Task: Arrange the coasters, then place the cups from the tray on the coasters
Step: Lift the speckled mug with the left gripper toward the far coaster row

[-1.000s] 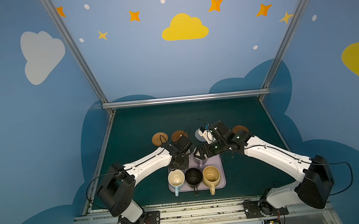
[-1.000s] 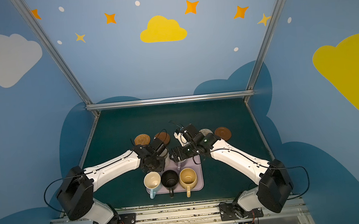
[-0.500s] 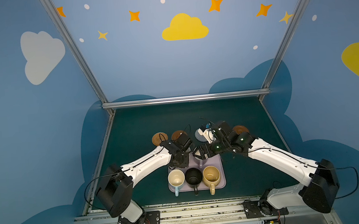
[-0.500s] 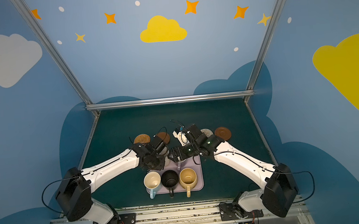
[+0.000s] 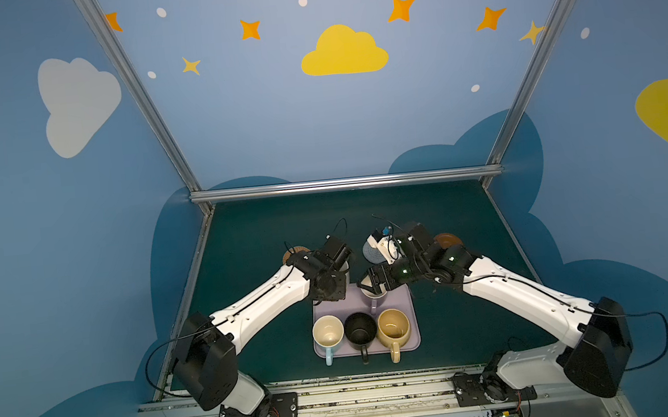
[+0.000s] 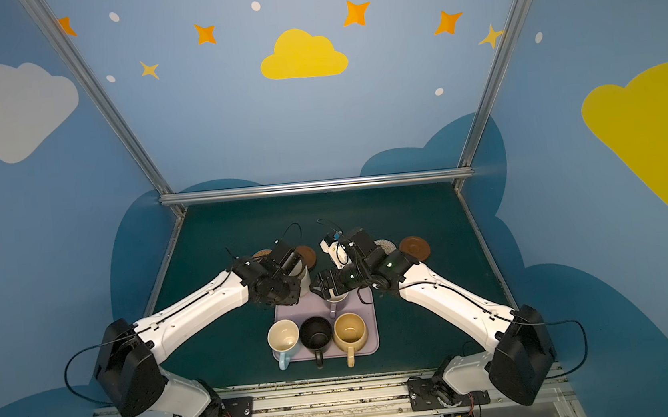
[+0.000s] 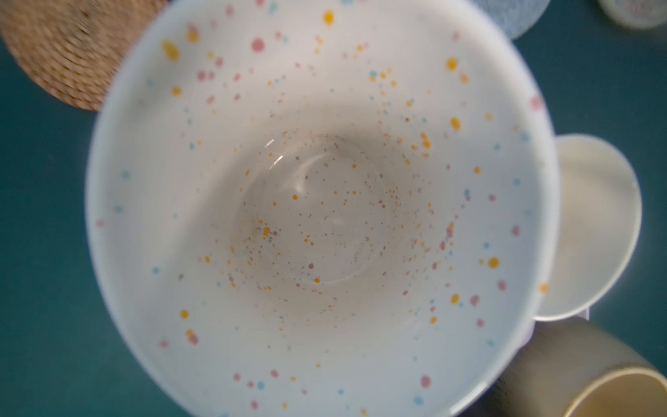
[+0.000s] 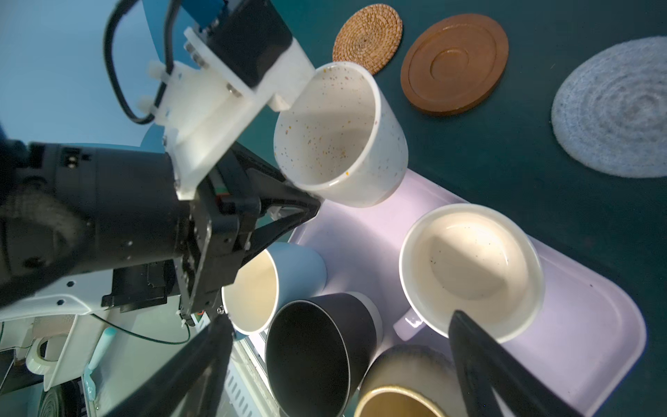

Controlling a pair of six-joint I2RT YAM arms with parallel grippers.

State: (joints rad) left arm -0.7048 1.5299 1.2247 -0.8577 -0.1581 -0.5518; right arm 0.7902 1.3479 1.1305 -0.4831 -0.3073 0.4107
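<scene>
My left gripper is shut on the handle of the cream speckled cup, holding it tilted above the far left corner of the lilac tray. That cup fills the left wrist view. My right gripper is open, hovering over the tray beside the lavender cup. The light blue cup, black cup and mustard cup stand in a row at the tray's near edge. The coasters lie beyond the tray: orange-brown woven, brown wooden, grey-white woven.
A second brown wooden coaster lies at the right end of the row on the green mat. Both arms meet over the tray's far end. A metal frame rail bounds the mat at the back.
The right arm's elbow has swung slightly outward while its open gripper stays over the tray's far end. The left gripper with the speckled cup has risen.
</scene>
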